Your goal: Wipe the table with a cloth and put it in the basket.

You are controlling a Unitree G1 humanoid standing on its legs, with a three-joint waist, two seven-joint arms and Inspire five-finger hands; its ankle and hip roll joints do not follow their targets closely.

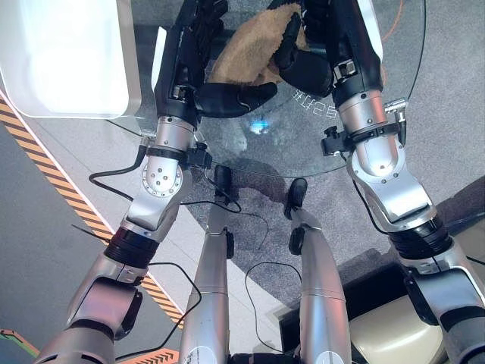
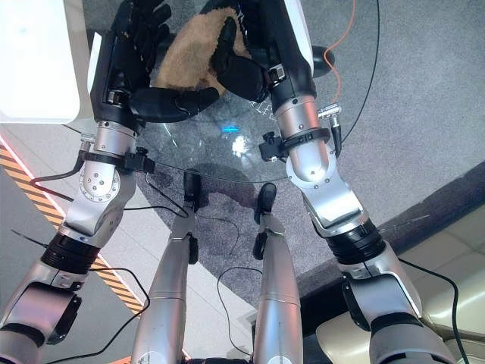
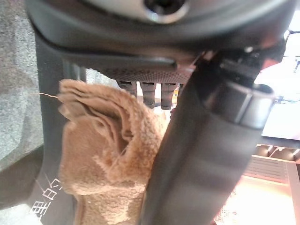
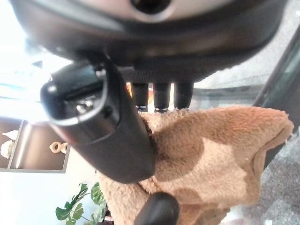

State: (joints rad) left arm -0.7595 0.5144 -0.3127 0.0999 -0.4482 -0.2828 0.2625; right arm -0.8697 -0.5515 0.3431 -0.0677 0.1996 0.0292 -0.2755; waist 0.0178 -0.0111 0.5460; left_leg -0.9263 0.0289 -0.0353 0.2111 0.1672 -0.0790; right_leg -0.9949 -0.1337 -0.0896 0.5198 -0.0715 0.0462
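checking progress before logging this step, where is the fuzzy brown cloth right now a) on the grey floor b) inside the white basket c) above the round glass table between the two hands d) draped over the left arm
c: the fuzzy brown cloth is held bunched above the round glass table, with the left hand at one side and the right hand touching the other; the white basket stands apart at the left.

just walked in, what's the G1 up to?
Both hands are at a brown cloth held bunched above the round glass table. The right robot hand has its thumb curled onto the cloth; the left robot hand lies beside it, thumb stretched under its near edge. A white basket sits at the left.
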